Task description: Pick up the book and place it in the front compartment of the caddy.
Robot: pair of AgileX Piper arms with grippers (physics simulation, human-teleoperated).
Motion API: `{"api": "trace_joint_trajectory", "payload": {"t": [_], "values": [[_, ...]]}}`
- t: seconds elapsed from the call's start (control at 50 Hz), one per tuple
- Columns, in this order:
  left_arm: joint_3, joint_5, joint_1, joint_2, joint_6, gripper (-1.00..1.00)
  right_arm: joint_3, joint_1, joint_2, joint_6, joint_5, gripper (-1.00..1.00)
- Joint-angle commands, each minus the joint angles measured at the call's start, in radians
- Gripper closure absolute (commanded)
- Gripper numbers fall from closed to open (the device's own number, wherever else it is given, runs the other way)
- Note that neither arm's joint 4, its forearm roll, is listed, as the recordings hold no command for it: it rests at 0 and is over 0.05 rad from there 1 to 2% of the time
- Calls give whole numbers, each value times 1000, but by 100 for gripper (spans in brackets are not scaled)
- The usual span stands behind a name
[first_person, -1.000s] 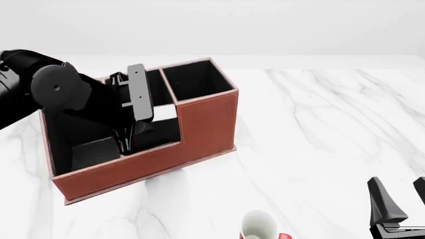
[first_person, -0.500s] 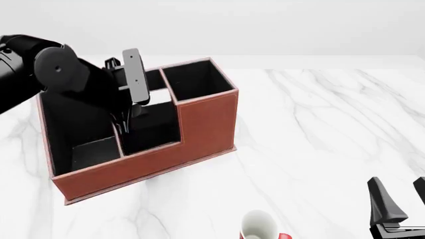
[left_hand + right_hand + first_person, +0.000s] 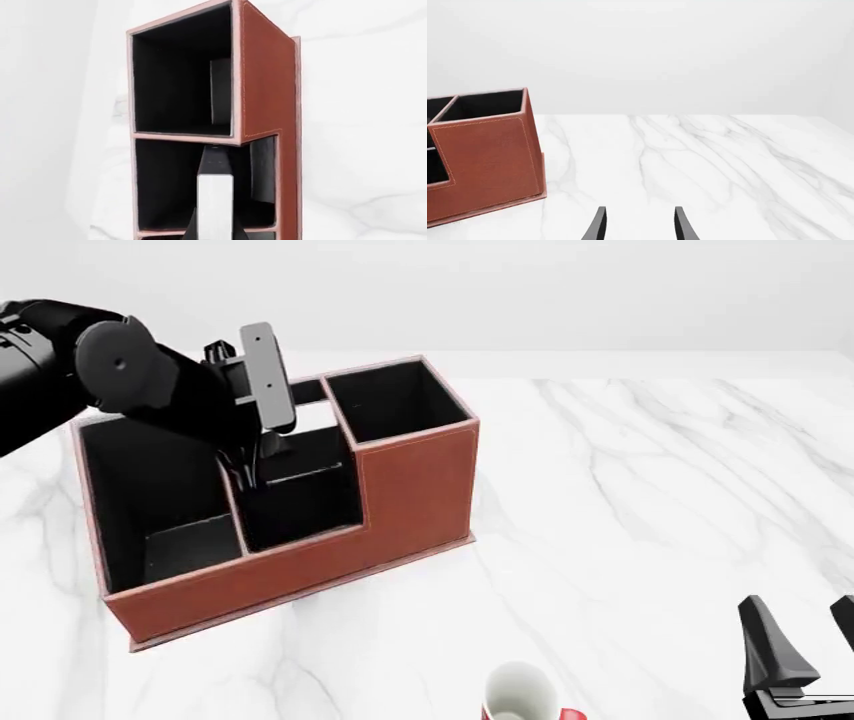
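The reddish-brown caddy [image 3: 414, 490] stands at the left centre of the marble table; it also shows in the left wrist view [image 3: 267, 85] and the right wrist view [image 3: 487, 160]. My left gripper [image 3: 251, 475] points down into its middle compartment, by the divider. In the left wrist view the fingers hug the book [image 3: 215, 200], white page edge towards the camera, with the compartment's black lining behind it. In the front view the book is hard to make out against the lining. My right gripper [image 3: 807, 630] is open and empty at the front right, also seen in its wrist view [image 3: 639, 220].
A white-and-red mug [image 3: 521, 695] stands at the front edge of the front view, between the caddy and my right gripper. The caddy's tall square compartment [image 3: 398, 400] is at its back right, its large low compartment [image 3: 160, 490] at the left.
My left gripper has risen and drawn back from deep in the middle compartment to near its top. The caddy, the mug and the right arm have not moved.
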Motion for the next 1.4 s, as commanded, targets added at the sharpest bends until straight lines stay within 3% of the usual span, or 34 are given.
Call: {"api": "trace_joint_trajectory", "payload": {"t": [0.02, 0.16, 0.22, 1.4], "values": [[-17, -21, 41, -6, 35, 100, 1, 0, -1, 0, 1, -100], [-23, -34, 66, 0, 59, 100, 1, 0, -1, 0, 1, -100], [-63, -25, 44, 12, 18, 100, 1, 0, -1, 0, 1, -100], [-21, -159, 107, 91, 71, 100, 1, 0, -1, 0, 1, -100]]}}
